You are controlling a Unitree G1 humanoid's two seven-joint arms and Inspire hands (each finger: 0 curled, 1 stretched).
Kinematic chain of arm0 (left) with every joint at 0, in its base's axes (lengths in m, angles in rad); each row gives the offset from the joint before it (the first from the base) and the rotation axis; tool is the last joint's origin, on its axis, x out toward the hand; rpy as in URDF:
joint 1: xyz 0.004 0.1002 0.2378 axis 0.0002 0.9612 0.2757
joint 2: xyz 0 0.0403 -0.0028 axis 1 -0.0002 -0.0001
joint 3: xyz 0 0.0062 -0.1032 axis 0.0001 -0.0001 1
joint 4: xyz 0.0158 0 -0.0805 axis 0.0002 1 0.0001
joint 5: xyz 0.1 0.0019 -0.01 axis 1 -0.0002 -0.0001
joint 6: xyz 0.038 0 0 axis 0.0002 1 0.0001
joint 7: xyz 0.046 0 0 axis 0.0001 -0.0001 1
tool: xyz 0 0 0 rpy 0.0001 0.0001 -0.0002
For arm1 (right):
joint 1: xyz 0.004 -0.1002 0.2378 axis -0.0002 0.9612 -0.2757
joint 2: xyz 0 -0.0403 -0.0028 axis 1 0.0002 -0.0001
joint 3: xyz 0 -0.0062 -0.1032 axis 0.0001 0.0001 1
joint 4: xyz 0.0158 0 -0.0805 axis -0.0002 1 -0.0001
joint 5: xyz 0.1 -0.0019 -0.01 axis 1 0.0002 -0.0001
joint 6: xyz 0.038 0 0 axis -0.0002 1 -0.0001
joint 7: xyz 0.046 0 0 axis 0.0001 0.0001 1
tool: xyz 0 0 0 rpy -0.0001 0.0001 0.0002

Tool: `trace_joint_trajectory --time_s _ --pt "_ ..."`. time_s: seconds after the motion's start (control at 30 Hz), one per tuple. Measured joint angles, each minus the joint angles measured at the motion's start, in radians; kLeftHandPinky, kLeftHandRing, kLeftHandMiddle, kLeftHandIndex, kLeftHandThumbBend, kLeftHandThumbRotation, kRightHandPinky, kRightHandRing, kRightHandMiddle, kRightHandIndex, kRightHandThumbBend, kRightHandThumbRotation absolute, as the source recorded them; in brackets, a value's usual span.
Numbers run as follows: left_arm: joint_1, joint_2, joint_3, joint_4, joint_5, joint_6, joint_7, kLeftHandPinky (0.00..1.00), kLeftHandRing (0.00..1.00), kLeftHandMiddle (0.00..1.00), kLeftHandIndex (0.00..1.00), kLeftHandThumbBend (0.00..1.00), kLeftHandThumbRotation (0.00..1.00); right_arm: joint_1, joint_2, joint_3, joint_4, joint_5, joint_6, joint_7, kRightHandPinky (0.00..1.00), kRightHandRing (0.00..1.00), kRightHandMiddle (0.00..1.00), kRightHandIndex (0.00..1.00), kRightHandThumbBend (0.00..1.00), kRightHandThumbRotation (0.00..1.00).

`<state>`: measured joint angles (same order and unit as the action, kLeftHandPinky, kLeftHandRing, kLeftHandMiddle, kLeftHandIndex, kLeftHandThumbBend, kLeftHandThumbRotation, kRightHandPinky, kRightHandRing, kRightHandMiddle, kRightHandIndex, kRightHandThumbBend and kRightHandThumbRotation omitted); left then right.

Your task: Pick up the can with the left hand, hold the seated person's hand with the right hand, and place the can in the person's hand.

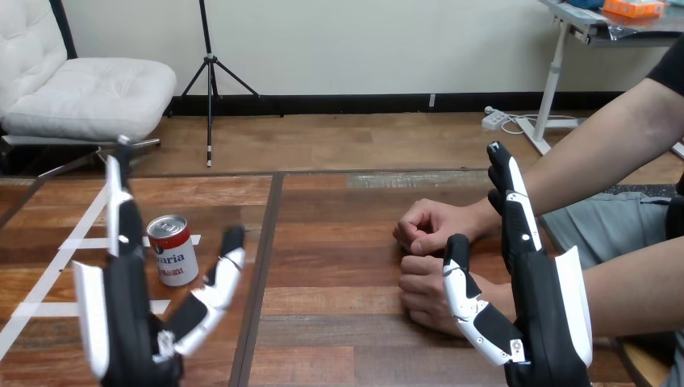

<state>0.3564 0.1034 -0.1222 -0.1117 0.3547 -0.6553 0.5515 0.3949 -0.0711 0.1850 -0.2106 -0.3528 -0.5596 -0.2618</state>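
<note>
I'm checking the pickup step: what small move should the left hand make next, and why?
Probably ease the left hand forward to the can and close round it. The hand is open, and the can stands upright on the table just beyond it, seemingly untouched.

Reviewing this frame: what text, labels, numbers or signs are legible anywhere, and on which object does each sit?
On the can: blue lettering across its white label band; only part of it faces the camera, so no whole word can be read.
On the white tape strips stuck to the table: no print.
Nothing else on the table carries text, numbers or signs.
</note>
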Motion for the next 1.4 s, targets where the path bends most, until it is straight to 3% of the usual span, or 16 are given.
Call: trace_joint_trajectory --time_s 0.7,1.0,1.4 --pt "-0.117 -0.057 0.13 0.09 0.097 0.059 0.123 1.0 0.97 0.96 0.95 0.63 0.0 0.0 0.002 -0.002 0.0 -0.001 0.0 0.0 1.0 1.0 0.99 0.98 0.0 0.0" --pt "-0.146 -0.061 0.152 0.134 0.106 0.084 0.133 0.96 0.95 0.94 0.94 0.65 0.0 0.0 0.003 -0.003 0.0 -0.005 0.002 0.0 1.0 1.0 0.98 0.97 0.0 0.0" --pt "-0.175 -0.063 0.168 0.159 0.154 0.207 0.133 0.87 0.9 0.91 0.91 0.69 0.0 0.0 0.005 -0.002 0.0 -0.002 0.007 0.003 1.0 1.0 0.99 0.98 0.0 0.0"
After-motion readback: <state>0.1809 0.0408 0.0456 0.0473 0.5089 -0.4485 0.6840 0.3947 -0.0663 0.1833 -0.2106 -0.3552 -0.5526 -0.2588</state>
